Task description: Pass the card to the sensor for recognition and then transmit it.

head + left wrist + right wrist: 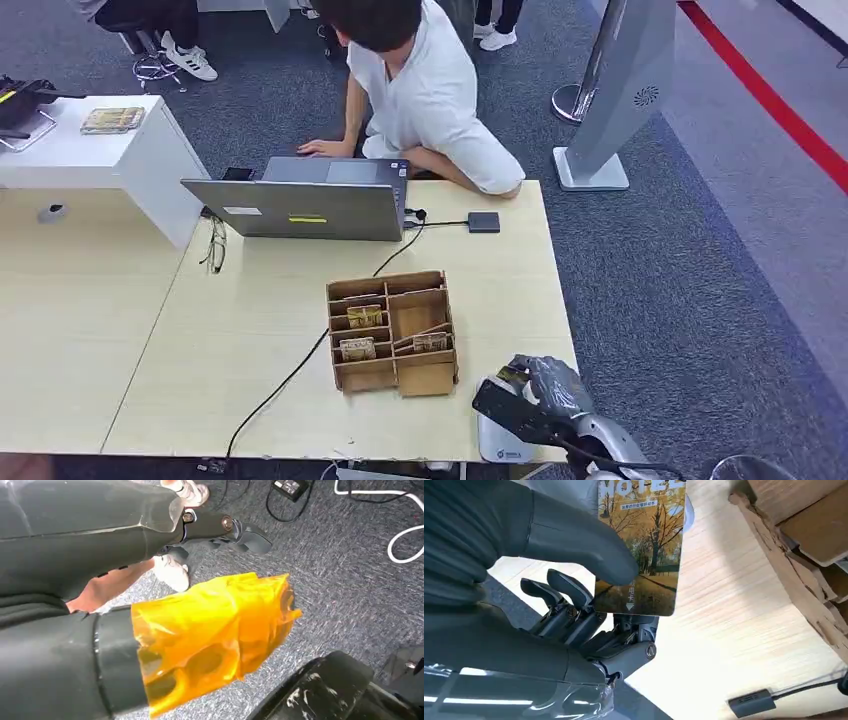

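Right hand: grey hand [552, 388] at the near right corner of the table, seen from the head view; its thumb and darker fingers [569, 597] pinch a card, thumb pressed on the printed face.
Card: hotel-style card [644, 545] printed with autumn trees and large white letters along one end; held edge-up above the table surface, apart from the wood. In the head view it appears as a small yellowish sliver [513, 374] at the fingertips.
Sensor: white reader base [497, 440], standing at the table's near edge just beside and partly under the right hand.
Left hand: hanging above the carpet, wrapped in crumpled orange film [215, 630]; its finger posture cannot be told through the wrap.
Table: light wooden top [250, 330], grain visible close beneath the card in the right wrist view.
Card box: brown cardboard organiser [392, 332] with several compartments, near the table centre; three compartments hold similar yellowish cards.
Laptop: grey, open [300, 205], at the far edge, lid back toward the robot, a yellow strip on the lid.
Small dark device: flat grey block [483, 222] right of the laptop, joined to it by a cable.
Black cable: runs from the laptop, past the box's left side, to the near table edge [290, 375].
Eyeglasses: lying left of the laptop [216, 245].
Person: white shirt [430, 90], leaning at the far side, one hand on the laptop keyboard.
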